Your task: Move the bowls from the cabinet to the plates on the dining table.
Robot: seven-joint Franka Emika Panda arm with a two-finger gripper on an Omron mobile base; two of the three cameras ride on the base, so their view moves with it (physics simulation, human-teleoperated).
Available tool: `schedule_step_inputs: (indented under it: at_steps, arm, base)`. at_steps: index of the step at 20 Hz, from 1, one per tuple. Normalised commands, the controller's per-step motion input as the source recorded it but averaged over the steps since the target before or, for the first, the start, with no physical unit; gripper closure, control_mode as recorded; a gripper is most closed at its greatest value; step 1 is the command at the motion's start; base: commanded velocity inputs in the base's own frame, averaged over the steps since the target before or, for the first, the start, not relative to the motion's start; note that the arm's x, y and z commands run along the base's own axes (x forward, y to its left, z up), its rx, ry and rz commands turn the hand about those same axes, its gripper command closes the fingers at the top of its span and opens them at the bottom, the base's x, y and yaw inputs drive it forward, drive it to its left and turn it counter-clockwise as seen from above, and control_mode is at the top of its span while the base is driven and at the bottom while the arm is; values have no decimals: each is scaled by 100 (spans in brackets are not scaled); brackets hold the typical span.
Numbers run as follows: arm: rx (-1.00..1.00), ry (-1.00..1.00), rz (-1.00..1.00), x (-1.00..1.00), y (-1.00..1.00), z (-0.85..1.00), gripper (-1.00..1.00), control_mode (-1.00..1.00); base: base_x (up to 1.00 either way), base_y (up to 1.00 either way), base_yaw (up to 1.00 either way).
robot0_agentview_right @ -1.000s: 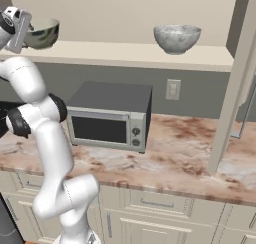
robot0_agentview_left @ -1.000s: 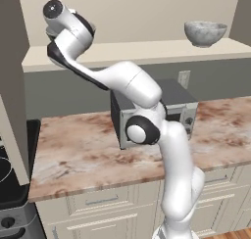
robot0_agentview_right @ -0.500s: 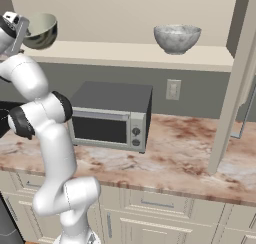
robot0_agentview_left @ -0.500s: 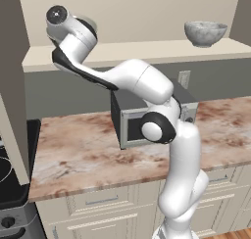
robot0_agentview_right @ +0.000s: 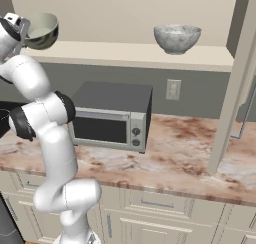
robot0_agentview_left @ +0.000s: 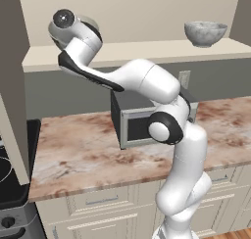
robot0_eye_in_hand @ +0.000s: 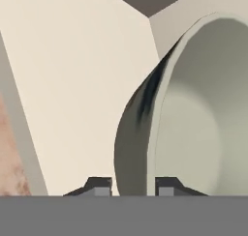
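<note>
The gripper (robot0_eye_in_hand: pixel 131 185) pinches the rim of the near bowl (robot0_agentview_right: pixel 42 31), tilted on the cabinet (robot0_agentview_right: pixel 150 55) shelf; whether it's firmly seated I can't quite tell. Lift slowly, clearing the shelf edge. The second bowl (robot0_agentview_right: pixel 177 37) waits further along.

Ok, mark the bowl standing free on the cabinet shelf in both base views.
Left base view: the bowl is at the upper right, upright on the shelf.
Right base view: the bowl is at the top, right of centre, same shelf.
Shared landmark: the microwave, below and left of it in both.
</note>
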Motion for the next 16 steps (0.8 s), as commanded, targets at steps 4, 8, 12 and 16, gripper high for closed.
schedule_step_inputs:
  at_steps: [4,8,12,16]
  arm:
    - [1,0,0,2,1,0,100,-100]
    - [0,0,0,-19,14,22,100,-100]
    - [0,0,0,-39,27,24,100,-100]
    - [0,0,0,-44,28,14,100,-100]
  base:
    - [0,0,0]
    - [0,0,0]
    - [0,0,0]
    - [0,0,0]
